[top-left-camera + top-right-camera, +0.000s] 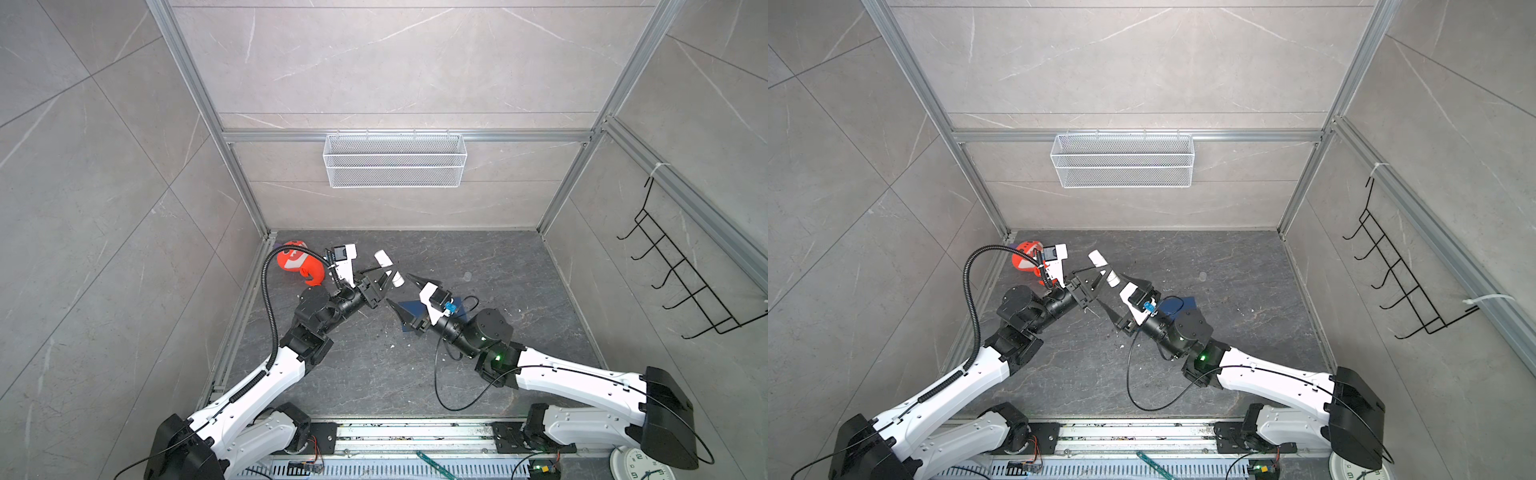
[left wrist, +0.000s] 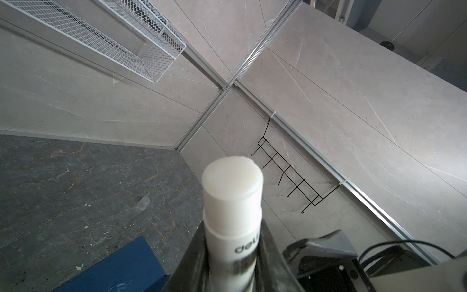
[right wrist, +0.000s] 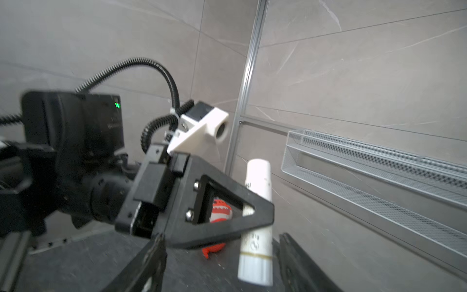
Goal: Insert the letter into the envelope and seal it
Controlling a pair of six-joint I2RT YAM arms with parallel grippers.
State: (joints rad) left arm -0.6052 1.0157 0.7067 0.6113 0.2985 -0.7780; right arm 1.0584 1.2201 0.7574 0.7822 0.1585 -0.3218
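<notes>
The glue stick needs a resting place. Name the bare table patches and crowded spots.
Bare: the right side of the table, from the clear cap to the right wall; the front middle between the arms. Crowded: the centre, where the left hand grips the glue stick by the open right hand above the envelope; the back left corner with the red toy.

Dark grey stone-look table (image 1: 519, 257) w/ pale veins. On it: orange-red toy (image 1: 293, 262) in far left corner; navy envelope (image 1: 409, 308) lying flat nr centre, partly hidden; small clear cap (image 1: 468, 276) further back, apart from envelope; white flecks (image 1: 390, 345) scattered towards front.
</notes>
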